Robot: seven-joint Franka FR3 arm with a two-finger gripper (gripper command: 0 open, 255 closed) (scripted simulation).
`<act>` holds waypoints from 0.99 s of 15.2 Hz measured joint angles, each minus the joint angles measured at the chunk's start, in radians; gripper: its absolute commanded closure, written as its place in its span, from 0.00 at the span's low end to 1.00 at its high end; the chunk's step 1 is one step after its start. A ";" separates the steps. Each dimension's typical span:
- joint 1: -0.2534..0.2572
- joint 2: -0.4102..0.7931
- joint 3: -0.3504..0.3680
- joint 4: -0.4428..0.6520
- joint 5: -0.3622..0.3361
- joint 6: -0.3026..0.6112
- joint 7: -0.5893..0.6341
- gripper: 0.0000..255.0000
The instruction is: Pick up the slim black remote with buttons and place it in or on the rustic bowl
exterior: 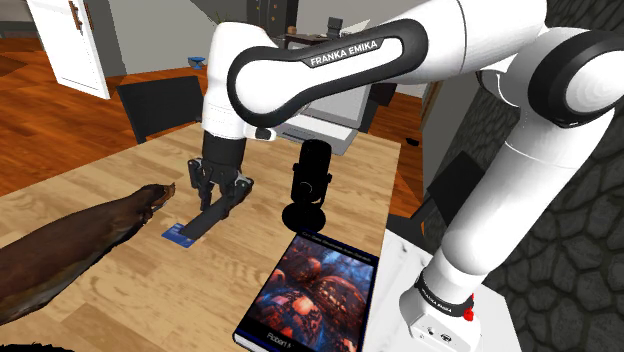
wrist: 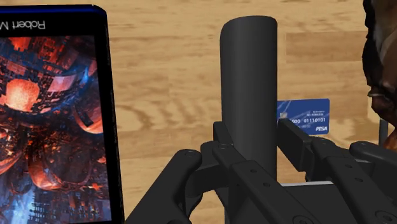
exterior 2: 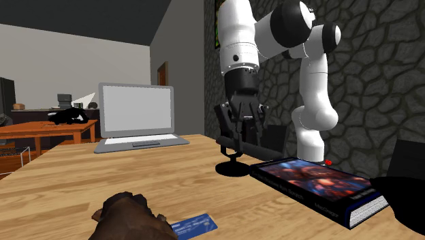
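Note:
My gripper (exterior: 218,195) is shut on a slim black remote (exterior: 203,222), which slants down from the fingers toward the shoulder view's left. In the wrist view the remote (wrist: 248,95) sticks out as a dark bar clasped between the two fingers of the gripper (wrist: 249,137). The rustic bowl (exterior: 80,245) is a long, dark brown, rough-looking dish lying on the wooden table (exterior: 120,180) just left of the gripper. The bowl (exterior 2: 129,215) is in the foreground of the second exterior view, with the gripper (exterior 2: 240,133) farther back.
A blue card (exterior: 177,235) lies on the table under the remote's free end, beside the bowl's tip. A black microphone on a round base (exterior: 310,185) stands right of the gripper. A thick book (exterior: 310,295) lies near the front edge, and an open laptop (exterior 2: 136,116) stands farther off.

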 measured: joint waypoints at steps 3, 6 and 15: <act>-0.003 -0.020 -0.003 0.023 0.011 -0.038 -0.002 1.00; 0.006 -0.065 0.004 0.007 0.042 -0.055 0.003 1.00; 0.110 -0.305 0.038 -0.184 0.232 -0.034 0.038 1.00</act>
